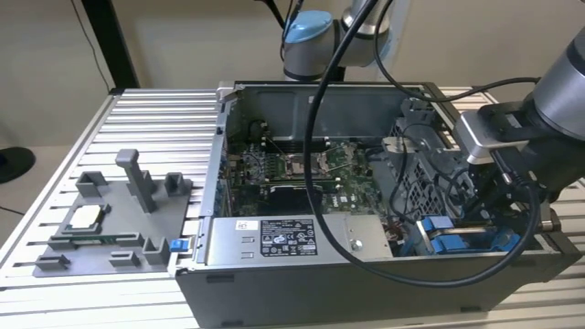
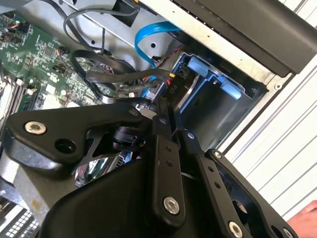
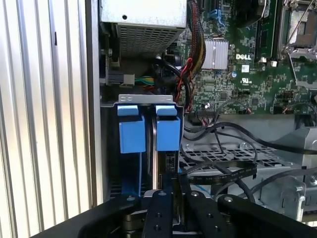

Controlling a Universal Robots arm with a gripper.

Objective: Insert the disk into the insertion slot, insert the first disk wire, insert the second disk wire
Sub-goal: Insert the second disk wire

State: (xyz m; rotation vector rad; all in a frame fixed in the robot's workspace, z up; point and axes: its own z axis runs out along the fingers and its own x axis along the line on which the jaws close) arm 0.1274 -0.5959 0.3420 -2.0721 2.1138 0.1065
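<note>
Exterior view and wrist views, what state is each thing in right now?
Computer case: side open, board exposed.
Insertion slot: disk seated upright between blue tabs.
Gripper: shut on a black cable connector at the disk's end.
Grey tray: on the table beside the case.

The gripper (image 3: 174,191) fingertips are jammed down among the black cables, so can't tell what they're touching. The disk (image 3: 167,158) is mostly buried in the insertion slot (image 3: 146,100), just its edge showing. The arm (image 1: 566,89) runs off the exterior view's right.
</note>
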